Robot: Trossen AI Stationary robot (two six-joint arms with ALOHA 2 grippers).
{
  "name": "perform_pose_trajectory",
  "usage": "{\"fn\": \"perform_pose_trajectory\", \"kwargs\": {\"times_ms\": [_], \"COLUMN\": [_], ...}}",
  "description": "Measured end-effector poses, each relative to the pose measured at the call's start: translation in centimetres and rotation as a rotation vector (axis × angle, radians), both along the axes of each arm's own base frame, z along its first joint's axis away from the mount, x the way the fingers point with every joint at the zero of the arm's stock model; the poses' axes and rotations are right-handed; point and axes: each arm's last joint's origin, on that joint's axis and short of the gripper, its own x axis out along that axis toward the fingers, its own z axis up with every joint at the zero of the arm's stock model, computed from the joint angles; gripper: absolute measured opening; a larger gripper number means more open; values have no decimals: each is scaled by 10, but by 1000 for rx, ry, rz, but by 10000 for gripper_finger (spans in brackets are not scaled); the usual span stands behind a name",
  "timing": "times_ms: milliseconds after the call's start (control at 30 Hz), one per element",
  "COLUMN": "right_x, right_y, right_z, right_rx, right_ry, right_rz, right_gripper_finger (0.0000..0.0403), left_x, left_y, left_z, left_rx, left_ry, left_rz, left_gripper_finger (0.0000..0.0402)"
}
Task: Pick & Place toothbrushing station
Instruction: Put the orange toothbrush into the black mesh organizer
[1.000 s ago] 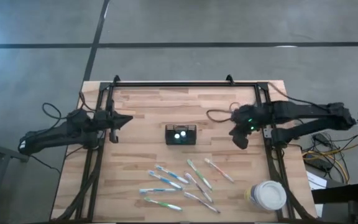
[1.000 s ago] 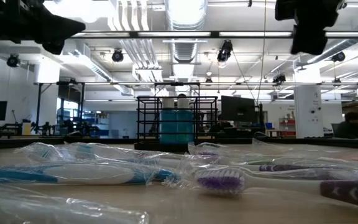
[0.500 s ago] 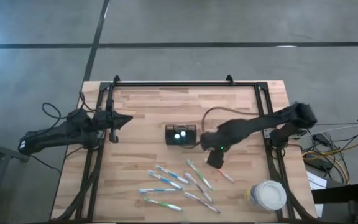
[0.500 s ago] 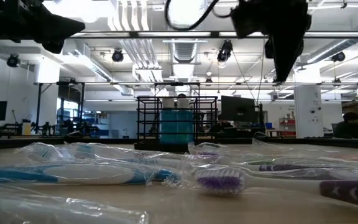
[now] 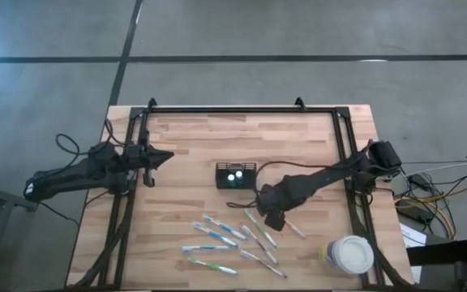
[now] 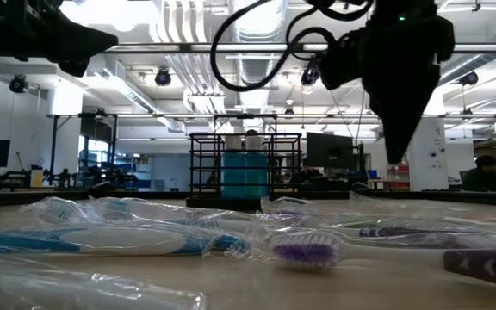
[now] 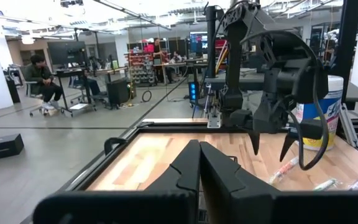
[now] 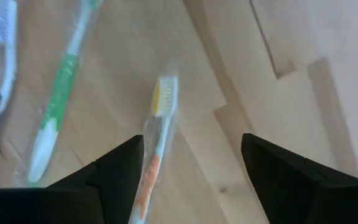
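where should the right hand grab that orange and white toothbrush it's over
Judging by its pose, mid-handle from straight above. The orange and white toothbrush lies flat in its clear wrapper on the wooden table, apart from the green toothbrush. The right hand is open and straddles it, so closing across the narrow handle looks best. The left hand waits at the table's left edge.

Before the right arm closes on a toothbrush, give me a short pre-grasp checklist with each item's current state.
1. Right end effector open: ok, fingers spread wide.
2. Target between the fingers: ok, the orange-handled toothbrush lies in the gap, in its clear wrapper.
3. Neighbour clear: ok, the green toothbrush lies outside the fingers.
4. Height above the table: not ok, the right end effector hangs above the brushes in the low view.
5. Caddy ready: ok, upright, two tubes inside.
6. Left end effector out of the way: ok, shut, parked at the table's left edge.
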Motion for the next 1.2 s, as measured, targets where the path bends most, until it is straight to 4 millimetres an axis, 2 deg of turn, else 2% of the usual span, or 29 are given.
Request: {"fn": "perform_pose_trajectory", "kwargs": {"times_ms": [300,500,800,967,1200], "right_x": [-7,-18,-22,-25,-25], "right_y": [11,9,9,7,5], "right_z": [-23,-41,-57,-59,-60], "right_rx": [121,117,155,149,141], "right_ry": [-9,24,-23,-17,-8], "right_rz": [-38,-71,-74,-75,-76], "right_gripper_finger": [242,243,230,201,129], "left_x": [0,0,0,0,0], "left_y": [0,0,0,0,0], "left_z": [0,0,0,0,0], "left_rx": [-1,-2,-2,-2,-2], "left_ry": [1,1,-2,-2,-3], "left_rz": [0,0,0,0,0], "left_gripper_finger": [12,12,12,12,12]}}
